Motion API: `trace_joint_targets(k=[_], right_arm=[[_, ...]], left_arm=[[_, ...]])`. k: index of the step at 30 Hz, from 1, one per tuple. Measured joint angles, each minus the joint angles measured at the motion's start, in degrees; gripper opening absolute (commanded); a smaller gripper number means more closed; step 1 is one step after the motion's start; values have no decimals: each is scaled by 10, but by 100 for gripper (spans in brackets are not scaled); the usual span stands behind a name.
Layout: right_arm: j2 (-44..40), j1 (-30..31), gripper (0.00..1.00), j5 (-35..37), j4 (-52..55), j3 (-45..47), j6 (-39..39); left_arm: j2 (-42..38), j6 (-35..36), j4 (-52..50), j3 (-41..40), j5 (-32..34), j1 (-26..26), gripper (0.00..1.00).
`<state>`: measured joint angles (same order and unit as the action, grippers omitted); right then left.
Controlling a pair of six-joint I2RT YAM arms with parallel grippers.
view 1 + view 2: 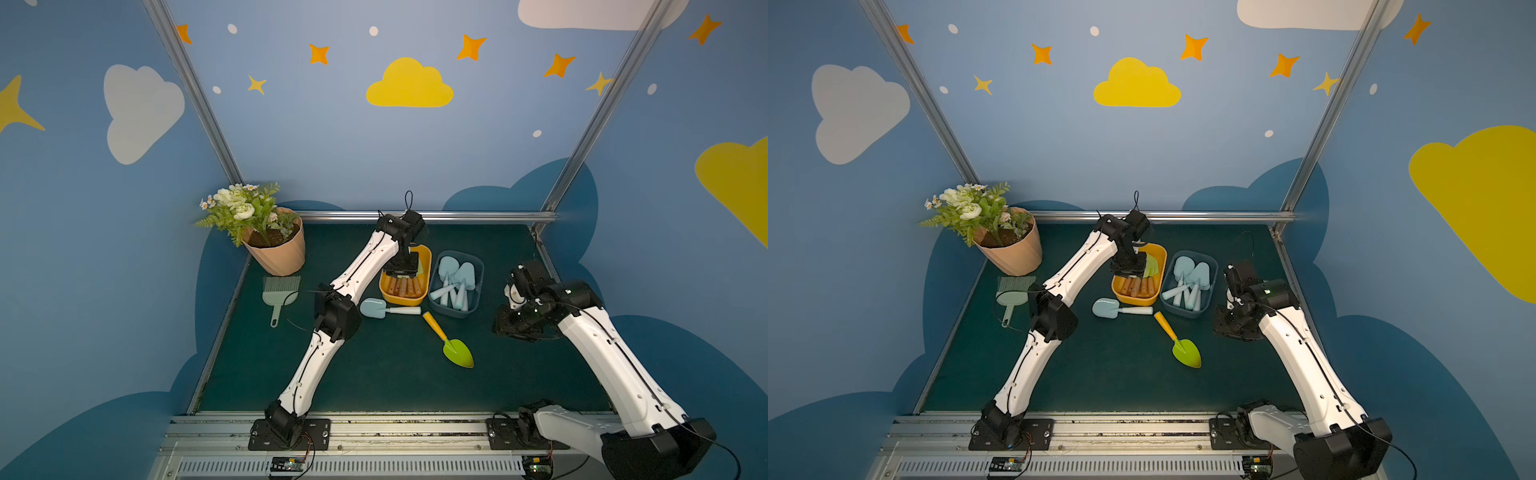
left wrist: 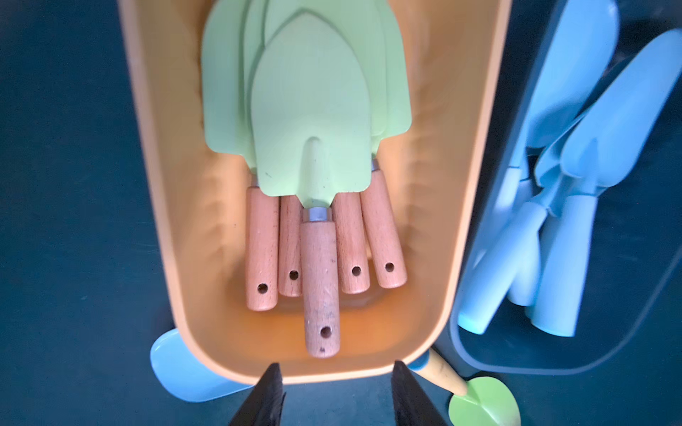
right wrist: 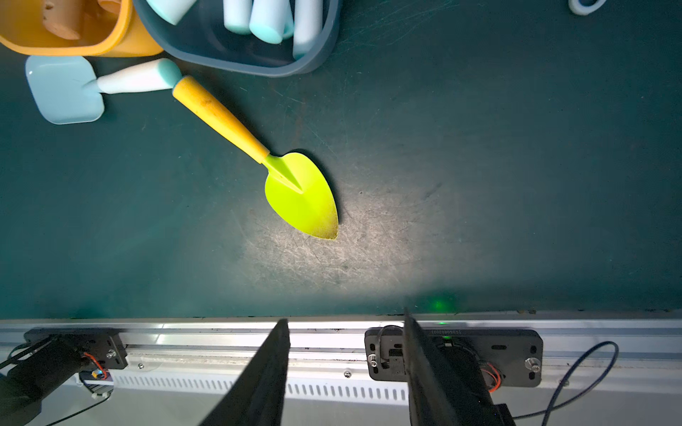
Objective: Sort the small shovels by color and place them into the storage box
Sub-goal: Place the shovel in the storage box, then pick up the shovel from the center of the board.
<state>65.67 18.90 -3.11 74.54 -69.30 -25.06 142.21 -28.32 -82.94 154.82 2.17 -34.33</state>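
Dark green mat (image 1: 374,386). Yellow box (image 2: 177,221) holds the green shovels (image 2: 313,110), handles toward the robot; grey-blue box (image 1: 453,313) holds the blue shovels (image 1: 455,286). Left gripper (image 2: 336,383) is over the yellow box, jaws apart, empty. Right gripper (image 3: 345,317) is likewise parted and empty. On the mat, the loose blue shovel (image 1: 388,309) lies crosswise, blade left. The orange-handled shovel (image 1: 449,340) lies diagonal, blade front-right.

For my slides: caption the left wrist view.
Left pincer open over the orange box holding five green shovels, blue box alongside.

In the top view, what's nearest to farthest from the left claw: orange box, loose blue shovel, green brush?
1. Orange plastic box, under the left claw.
2. Light blue plastic shovel, just outside that box.
3. Grey-green bristled brush, near the flowerpot.
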Motion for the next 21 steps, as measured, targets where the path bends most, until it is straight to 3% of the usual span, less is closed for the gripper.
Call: trace_joint_targets(k=[7, 14, 21], right_arm=[[-9, 0, 51, -69, -15, 0, -27], [-13, 9, 51, -121, -46, 18, -76], [-11, 71, 51, -128, -67, 39, -117]], left_arm=[[-121, 0, -3, -64, 54, -26, 44], [-263, -4, -2, -254, 112, -48, 46], [-381, -19, 27, -431, 142, -45, 46]])
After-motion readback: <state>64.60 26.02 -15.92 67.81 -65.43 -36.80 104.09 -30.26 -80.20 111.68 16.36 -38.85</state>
